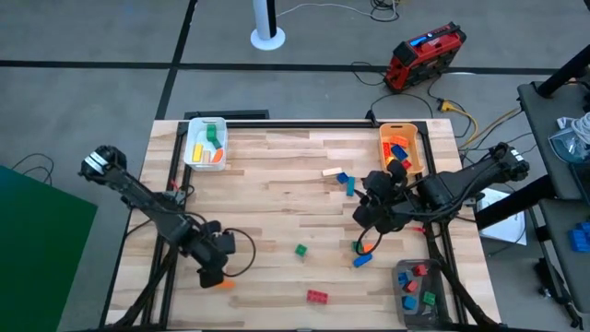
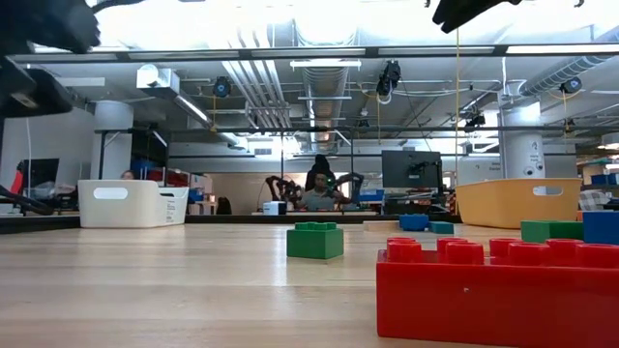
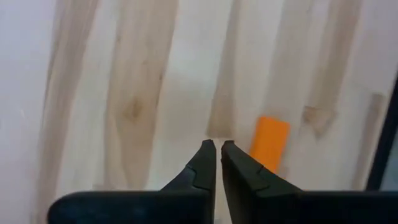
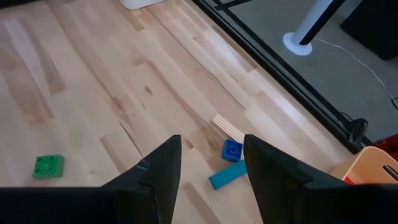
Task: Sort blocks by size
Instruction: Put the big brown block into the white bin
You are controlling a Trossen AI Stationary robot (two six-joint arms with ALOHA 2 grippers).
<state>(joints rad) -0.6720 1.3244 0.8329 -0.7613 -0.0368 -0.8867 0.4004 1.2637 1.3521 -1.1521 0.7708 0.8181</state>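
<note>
Loose blocks lie flat on the wooden table (image 1: 277, 212): a beige one (image 1: 332, 171) and two blue ones (image 1: 343, 177) (image 1: 350, 186) at the far right, a green one (image 1: 300, 249), a red one (image 1: 317, 296), a blue one (image 1: 362, 261) and an orange one (image 1: 224, 284). My left gripper (image 1: 214, 274) (image 3: 217, 144) is shut with nothing between its fingers, just above the table beside the orange block (image 3: 269, 143). My right gripper (image 1: 367, 195) (image 4: 211, 146) hangs open above the table, close to the two blue blocks (image 4: 232, 149) (image 4: 227, 174) and the beige one (image 4: 228, 129).
A white bin (image 1: 206, 143) with blocks stands at the far left, an orange-yellow bin (image 1: 401, 148) at the far right and a grey bin (image 1: 419, 290) at the near right. In the low view, the red block (image 2: 503, 290) fills the foreground, with the green one (image 2: 315, 240) behind it.
</note>
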